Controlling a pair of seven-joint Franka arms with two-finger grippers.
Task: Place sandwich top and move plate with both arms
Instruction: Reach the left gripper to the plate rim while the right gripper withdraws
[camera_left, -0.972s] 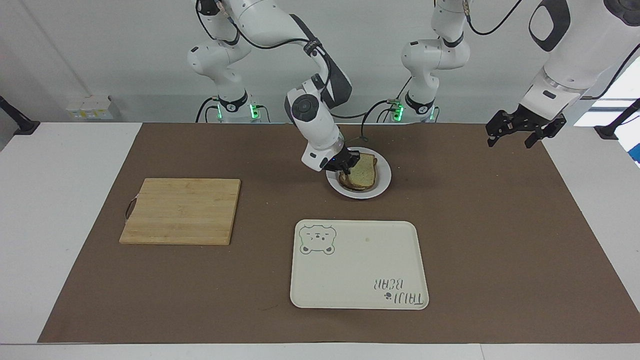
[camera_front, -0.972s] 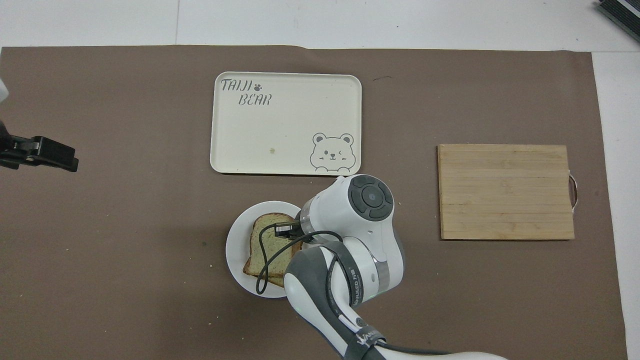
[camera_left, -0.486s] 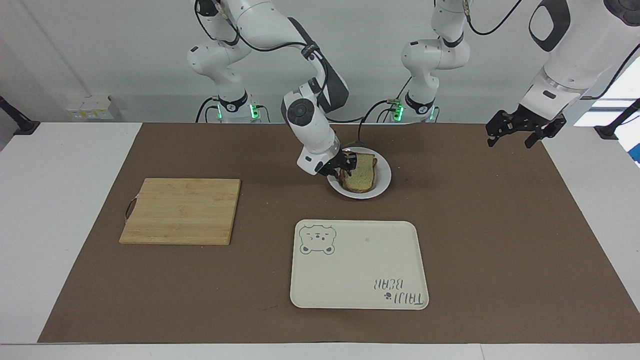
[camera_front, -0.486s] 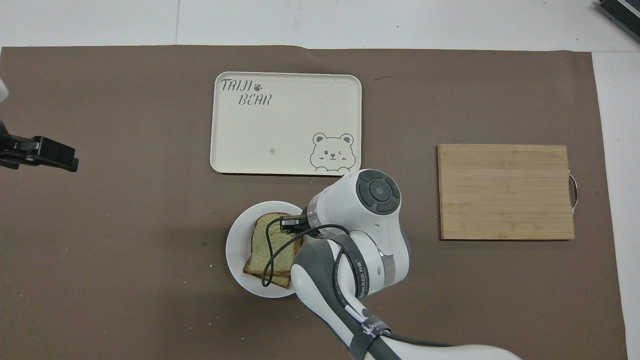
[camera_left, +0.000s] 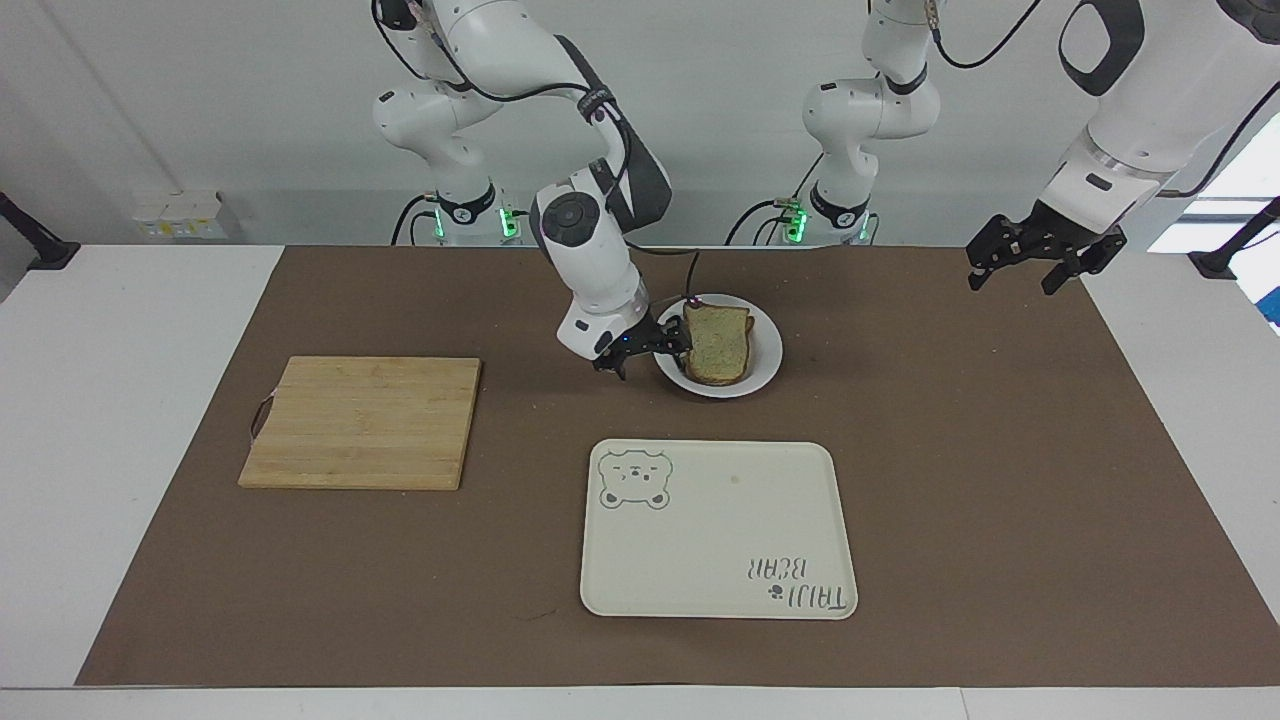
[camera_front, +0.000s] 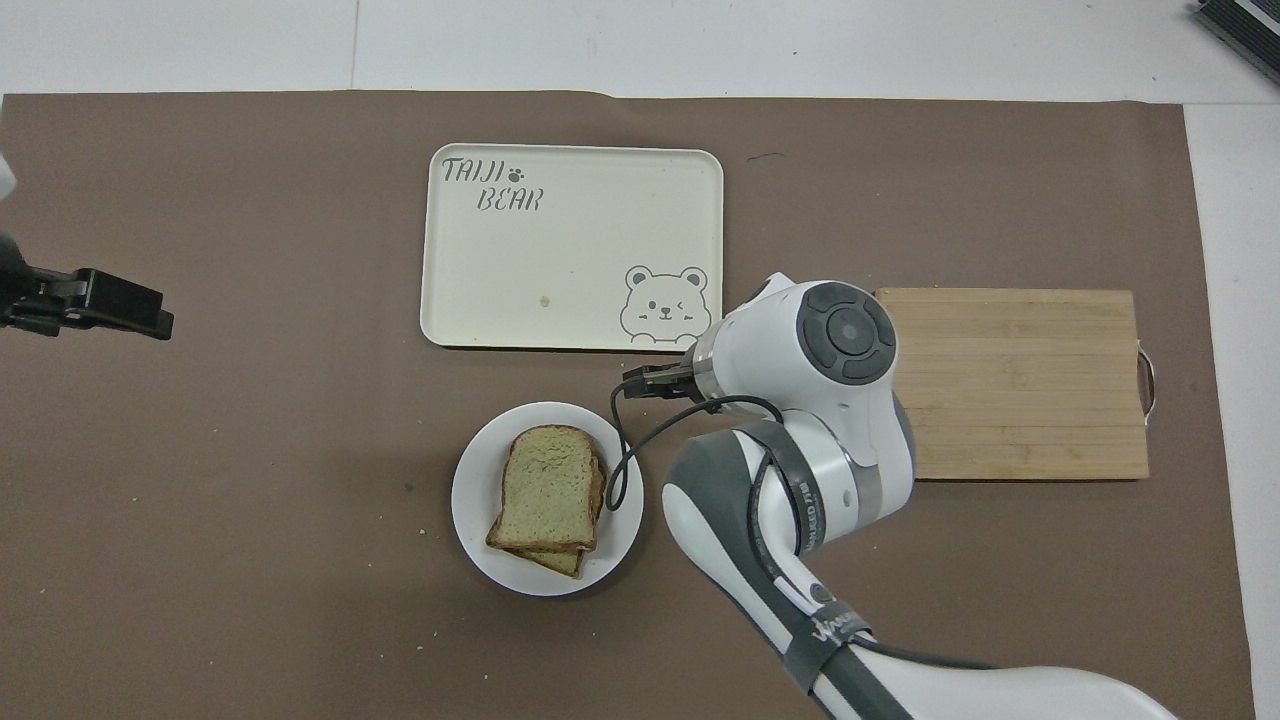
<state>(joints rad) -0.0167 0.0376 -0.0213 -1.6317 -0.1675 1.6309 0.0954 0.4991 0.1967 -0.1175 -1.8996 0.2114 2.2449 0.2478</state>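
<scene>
The sandwich top lies on the stack on the plate. The right pincer hangs spread and empty beside the plate; the left pincer, also spread and empty, waits well apart from it.

Bright, even room light from above in both views; I see no hard glare. Shadows on the brown mat are soft: a faint dark patch beside the plate, another under the right tool. A bright window patch sits at the facing view's edge. Focus is sharp throughout; the cream tray's lettering reads cleanly. No edge bending that I can make out.
</scene>
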